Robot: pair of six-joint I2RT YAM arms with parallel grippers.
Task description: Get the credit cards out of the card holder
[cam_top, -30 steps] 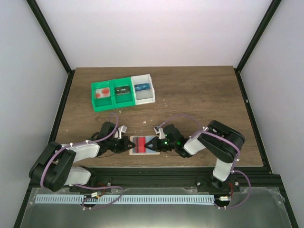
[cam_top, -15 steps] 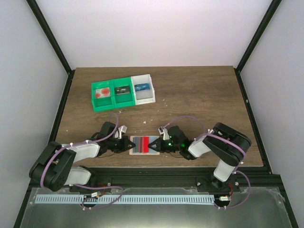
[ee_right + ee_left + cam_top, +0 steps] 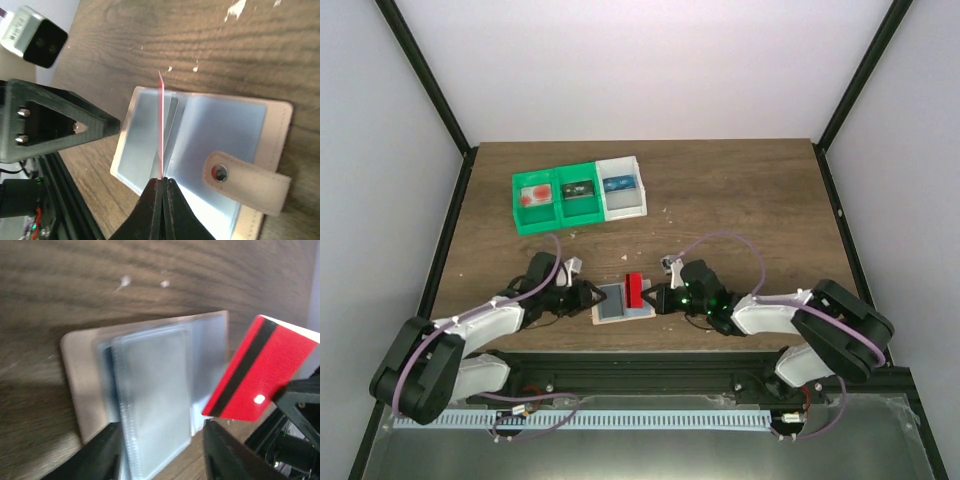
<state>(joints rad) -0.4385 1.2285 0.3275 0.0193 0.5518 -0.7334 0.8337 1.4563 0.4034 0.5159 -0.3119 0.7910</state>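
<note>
Trays come first: well behind the card holder [image 3: 612, 306] and off to its left, a green tray [image 3: 558, 222] with two compartments stands touching a white tray [image 3: 626, 211] on the wooden table [image 3: 750, 200]. We see a red-and-white rectangle [image 3: 533, 196] in the green tray's left compartment, a dark rectangle [image 3: 578, 190] in its right one and a blue rectangle [image 3: 619, 185] in the white tray. Whether these are cards we cannot tell.

At the holder's left edge the left gripper [image 3: 588, 297] lies low over the table. From its wrist camera we see its fingers [image 3: 97, 457] standing apart, one on either side of the holder's nearest pocket panel — spread, not pinching anything.

The card holder itself lies open and flat between the two grippers, grey-blue pocket panels facing up inside a tan border. Its snap strap [image 3: 247, 180] sticks out from the side of the holder nearest the right gripper.

Over the holder's right half the red card [image 3: 636, 289] stands on edge, tilted, with a black stripe across the face we see from the left wrist. It looks clear of the pockets, its lower corner hanging close above the holder.

At the holder's right edge the right gripper [image 3: 654, 298] has its fingers closed tight on the red card's near edge — in its own wrist view the card runs out from the fingertips edge-on, above the pocket panels.
</note>
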